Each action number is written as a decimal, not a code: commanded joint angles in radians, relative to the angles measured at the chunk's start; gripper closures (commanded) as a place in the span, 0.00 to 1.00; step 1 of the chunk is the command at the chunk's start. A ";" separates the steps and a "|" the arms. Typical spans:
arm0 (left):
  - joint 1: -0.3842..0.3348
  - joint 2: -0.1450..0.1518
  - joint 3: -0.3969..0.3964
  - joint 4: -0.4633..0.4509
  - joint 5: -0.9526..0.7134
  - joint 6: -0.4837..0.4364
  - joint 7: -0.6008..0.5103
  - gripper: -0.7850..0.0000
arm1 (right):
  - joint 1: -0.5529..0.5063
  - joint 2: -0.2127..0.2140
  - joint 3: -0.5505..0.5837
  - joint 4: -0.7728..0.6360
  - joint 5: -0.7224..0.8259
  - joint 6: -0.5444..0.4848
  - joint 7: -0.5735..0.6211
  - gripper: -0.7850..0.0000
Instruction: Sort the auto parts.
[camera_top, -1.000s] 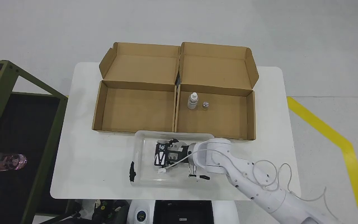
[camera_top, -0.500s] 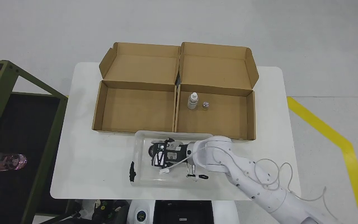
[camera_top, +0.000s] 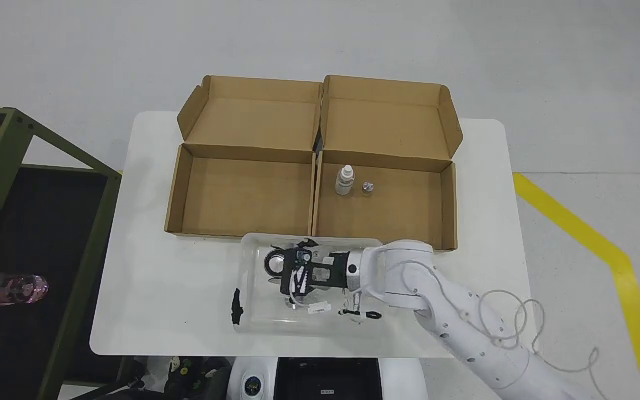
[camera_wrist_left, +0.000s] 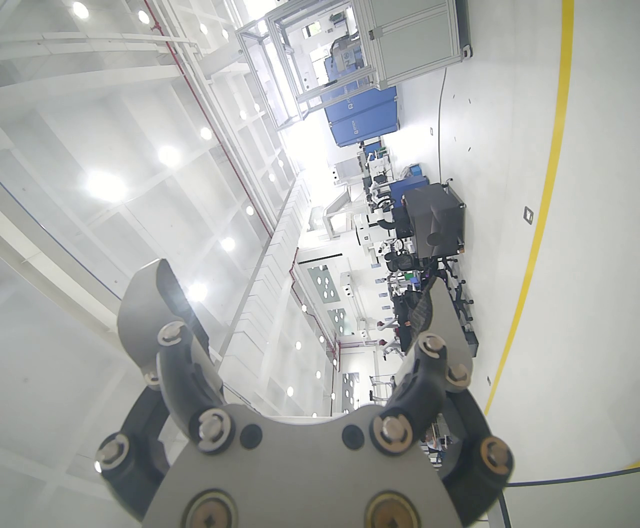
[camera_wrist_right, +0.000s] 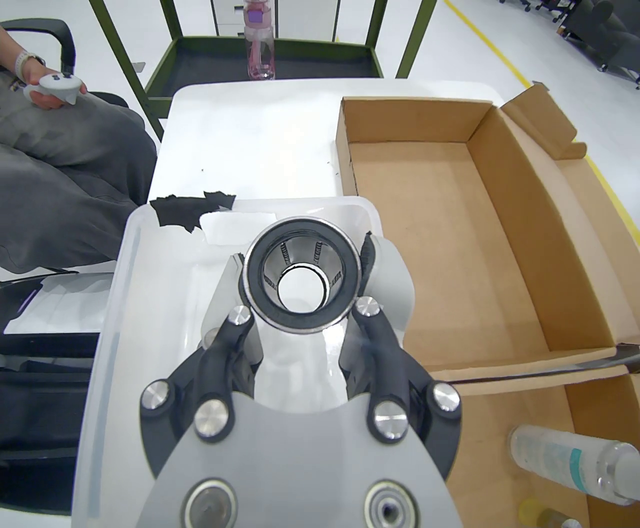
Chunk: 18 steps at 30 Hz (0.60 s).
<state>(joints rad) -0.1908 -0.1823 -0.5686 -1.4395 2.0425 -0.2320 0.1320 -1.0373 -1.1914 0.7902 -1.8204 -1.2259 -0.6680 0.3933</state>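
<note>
We read no text, number or sign anywhere. The label on the bottle (camera_wrist_right: 550, 460), near the right gripper (camera_wrist_right: 302, 280), bears print too small to read.

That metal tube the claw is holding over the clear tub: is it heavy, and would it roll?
The metal tube looks thick-walled, so it is probably stiff and heavy for its size. Being round, it would likely roll if laid sideways. Its shiny surface may slip.

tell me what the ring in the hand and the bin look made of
The ring: likely steel, polished; its inner wall gleams, with a matte black, rubber-like end face. The bin: probably translucent plastic; dark shapes behind show through its wall.
</note>
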 joint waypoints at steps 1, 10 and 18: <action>0.000 0.000 0.000 0.000 0.000 0.000 0.000 0.00 | -0.006 0.003 0.018 -0.012 0.007 -0.003 -0.009 1.00; 0.000 0.000 0.000 0.000 0.000 0.000 0.000 0.00 | -0.010 0.016 0.113 -0.048 0.052 -0.010 -0.045 1.00; 0.000 0.000 0.000 0.000 0.000 0.000 0.000 0.00 | 0.027 0.015 0.162 -0.026 0.072 0.021 -0.060 1.00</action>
<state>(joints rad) -0.1908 -0.1823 -0.5686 -1.4395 2.0425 -0.2320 0.1320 -1.0182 -1.1754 0.9518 -1.8530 -1.1584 -0.6499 0.3340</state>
